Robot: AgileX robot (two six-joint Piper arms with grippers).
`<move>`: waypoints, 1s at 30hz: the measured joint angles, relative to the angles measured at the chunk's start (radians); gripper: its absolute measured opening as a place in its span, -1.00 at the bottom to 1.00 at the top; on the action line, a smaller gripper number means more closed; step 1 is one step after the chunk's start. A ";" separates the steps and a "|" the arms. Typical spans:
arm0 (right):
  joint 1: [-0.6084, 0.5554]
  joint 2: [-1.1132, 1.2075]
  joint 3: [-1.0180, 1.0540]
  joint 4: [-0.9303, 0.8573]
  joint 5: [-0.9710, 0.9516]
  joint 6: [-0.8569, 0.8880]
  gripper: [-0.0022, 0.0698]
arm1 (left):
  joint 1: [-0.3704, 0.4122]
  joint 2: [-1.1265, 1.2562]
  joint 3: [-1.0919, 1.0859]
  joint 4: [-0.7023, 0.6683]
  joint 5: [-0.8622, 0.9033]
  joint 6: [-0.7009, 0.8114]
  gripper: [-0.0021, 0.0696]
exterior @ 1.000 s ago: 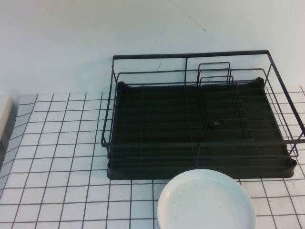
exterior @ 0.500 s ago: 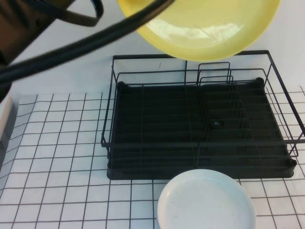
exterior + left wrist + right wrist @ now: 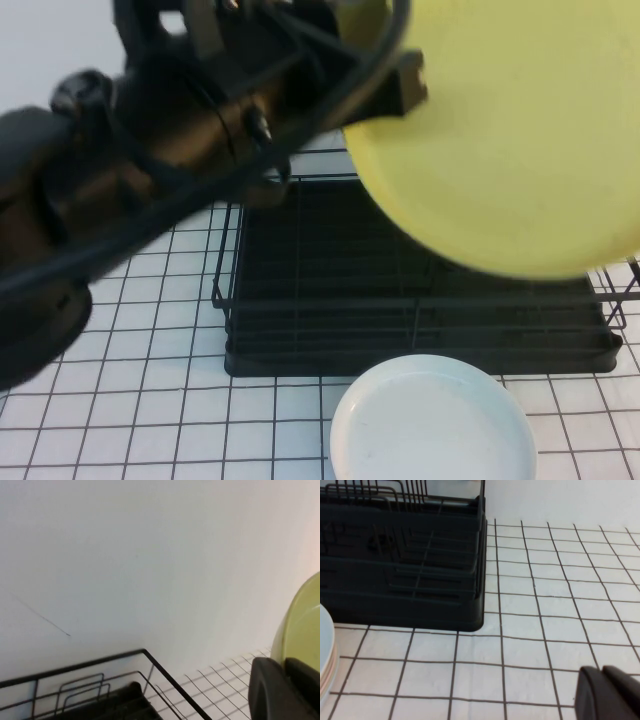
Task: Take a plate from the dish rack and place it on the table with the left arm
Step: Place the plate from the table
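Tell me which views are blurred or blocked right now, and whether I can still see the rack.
High view: the left arm and the yellow plate, held close to the lens, are soft and hide most of the dish rack; white plate sharp. Left wrist view: left gripper blurred, shut on the plate's rim. Right wrist view: right gripper blurred, rack clear.

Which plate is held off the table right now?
The pale-yellow plate, held by the shut left gripper above the dish rack. The white plate lies on top of a stack of plates in front of the rack.

Bulky black left arm (image 3: 150, 170), looping cables (image 3: 330, 90)
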 joint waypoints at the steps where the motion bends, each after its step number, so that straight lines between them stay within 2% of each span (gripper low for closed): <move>1: 0.000 0.000 0.000 0.000 0.000 0.000 -0.95 | 0.000 0.000 0.014 0.002 0.030 -0.002 -0.94; 7: 0.000 0.000 0.000 0.000 0.000 0.000 -0.95 | 0.000 -0.002 0.100 0.022 0.099 0.071 -0.94; 19: 0.000 0.000 0.000 0.000 0.000 0.000 -0.95 | 0.009 0.004 0.327 0.024 0.079 0.055 -0.94; 30: 0.000 0.000 0.000 0.000 0.000 0.000 -0.95 | 0.009 0.173 0.468 0.024 0.106 0.049 -0.94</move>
